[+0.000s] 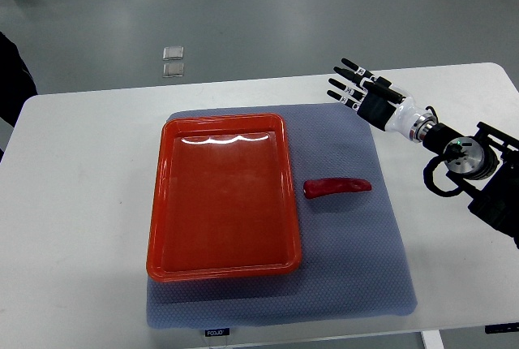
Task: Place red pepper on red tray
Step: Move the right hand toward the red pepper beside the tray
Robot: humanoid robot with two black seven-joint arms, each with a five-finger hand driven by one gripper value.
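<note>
A red pepper (337, 187) lies flat on the grey mat (357, 243), just right of the red tray (223, 198). The tray holds nothing and sits on the mat's left half. My right hand (350, 87) hovers over the mat's far right corner, well beyond the pepper. Its black fingers are spread and hold nothing. The right arm comes in from the right edge. No left arm shows.
The mat covers the middle of a white table (81, 203). Beyond the table's far edge is grey floor with a small floor socket (173, 62). A shoe shows at the top left corner.
</note>
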